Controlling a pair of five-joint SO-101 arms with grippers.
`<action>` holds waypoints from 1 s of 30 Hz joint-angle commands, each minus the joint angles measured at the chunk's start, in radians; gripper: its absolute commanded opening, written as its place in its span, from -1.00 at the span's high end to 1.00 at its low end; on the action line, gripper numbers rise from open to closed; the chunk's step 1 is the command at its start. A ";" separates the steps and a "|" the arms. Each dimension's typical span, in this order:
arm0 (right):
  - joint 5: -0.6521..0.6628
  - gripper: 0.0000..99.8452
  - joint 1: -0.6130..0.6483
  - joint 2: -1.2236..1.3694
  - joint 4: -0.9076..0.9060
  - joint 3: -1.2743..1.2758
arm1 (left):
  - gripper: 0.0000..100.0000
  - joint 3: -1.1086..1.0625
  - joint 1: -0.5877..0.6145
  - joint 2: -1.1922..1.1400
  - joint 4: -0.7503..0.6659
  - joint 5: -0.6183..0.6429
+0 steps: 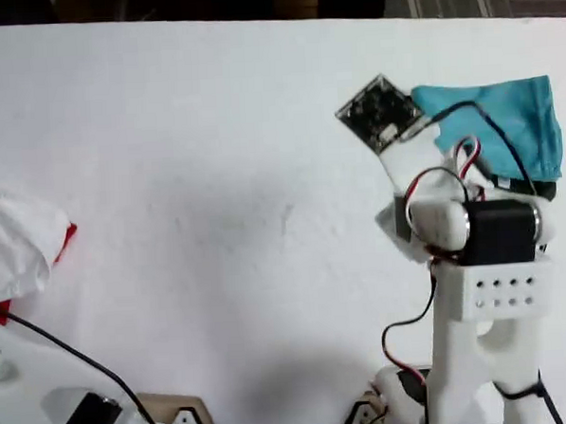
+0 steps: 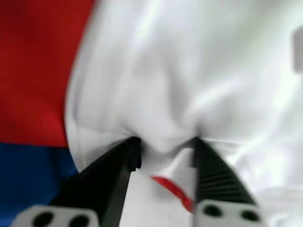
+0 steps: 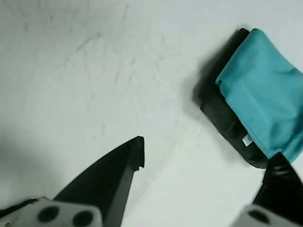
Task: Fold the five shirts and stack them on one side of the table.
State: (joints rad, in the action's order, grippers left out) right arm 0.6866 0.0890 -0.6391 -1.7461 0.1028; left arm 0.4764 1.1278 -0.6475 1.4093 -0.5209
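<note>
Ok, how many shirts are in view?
5: teal shirt atop black shirt at right; white shirt in the left hand, over red shirt and blue shirt at left. Others may be hidden.

white shirt (image 1: 14, 236) bunched over red shirt (image 1: 68, 237) | teal shirt (image 1: 506, 124) folded atop black shirt (image 3: 222, 123)

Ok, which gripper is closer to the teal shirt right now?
Right. The right gripper hangs open just beside the teal shirt, which lies on a black shirt. The left gripper is far across the table, pinching the white shirt.
</note>
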 commanded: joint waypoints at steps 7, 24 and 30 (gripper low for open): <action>-0.009 0.23 -0.001 -0.143 0.056 0.242 | 0.95 0.085 -0.144 0.068 0.163 0.009; -0.002 0.23 -0.231 -0.278 0.386 0.744 | 0.95 -0.031 -0.651 0.758 0.376 0.095; 0.000 0.23 -0.292 -0.278 0.400 0.752 | 0.95 -0.174 -0.838 0.895 0.376 0.112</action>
State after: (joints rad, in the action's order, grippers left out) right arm 0.6866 -0.1765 -0.8892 -1.3625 0.8592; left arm 0.3337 0.3943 0.1596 1.7683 -0.4319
